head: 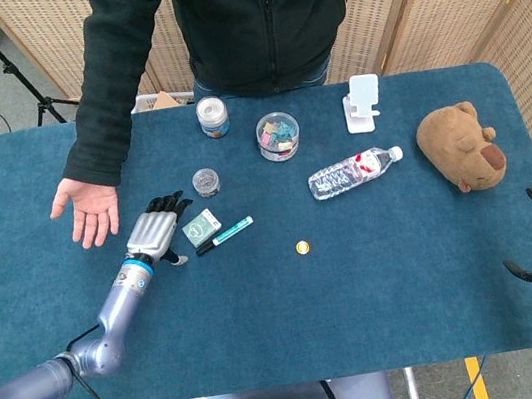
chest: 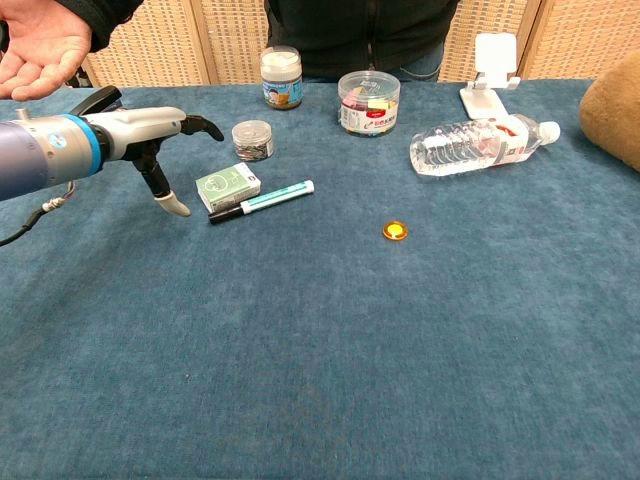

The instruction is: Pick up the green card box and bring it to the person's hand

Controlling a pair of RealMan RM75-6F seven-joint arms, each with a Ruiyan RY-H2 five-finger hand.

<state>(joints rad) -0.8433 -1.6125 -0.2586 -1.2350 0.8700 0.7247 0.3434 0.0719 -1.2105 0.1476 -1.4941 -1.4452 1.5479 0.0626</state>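
Your left hand [head: 157,233] hovers with fingers spread wide, holding nothing, the green card box [head: 202,227] lying flat just off its thumb side, positioned for a grasp toward the person's hand [head: 87,209].

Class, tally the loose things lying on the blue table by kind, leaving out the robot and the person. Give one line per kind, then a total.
Containers with lids: 3, a jar, a clear tub, a small tin
Green card box: 1
Marker pen: 1
Water bottle: 1
Phone stand: 1
Plush bear: 1
Orange disc: 1
Stapler: 1
Total: 10
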